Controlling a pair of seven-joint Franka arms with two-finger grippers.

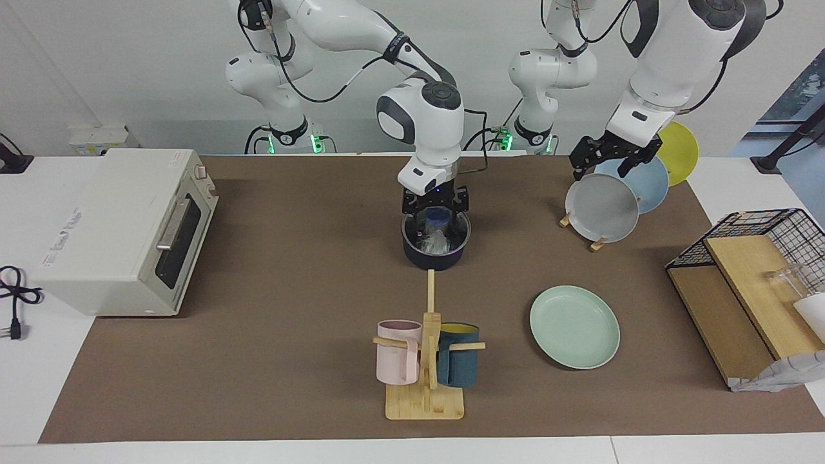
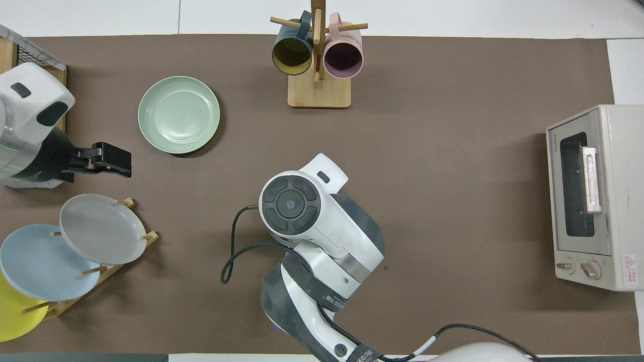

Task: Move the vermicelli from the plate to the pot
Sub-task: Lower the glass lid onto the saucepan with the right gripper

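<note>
The black pot (image 1: 433,261) stands mid-table, near the robots. A whitish tangle of vermicelli (image 1: 435,243) sits inside it. My right gripper (image 1: 435,222) hangs straight down into the pot's mouth, open, just above the vermicelli. In the overhead view the right arm hides the pot, the vermicelli and this gripper. The mint-green plate (image 1: 573,325) (image 2: 178,114) lies bare, farther from the robots and toward the left arm's end. My left gripper (image 1: 602,169) (image 2: 126,166) waits open, holding nothing, in the air over the plate rack.
A wooden rack holds a grey plate (image 1: 602,207), a light blue plate (image 1: 644,183) and a yellow plate (image 1: 680,151). A mug tree (image 1: 425,361) carries a pink and a teal mug. A toaster oven (image 1: 129,232) and a wire basket (image 1: 747,283) occupy the table's ends.
</note>
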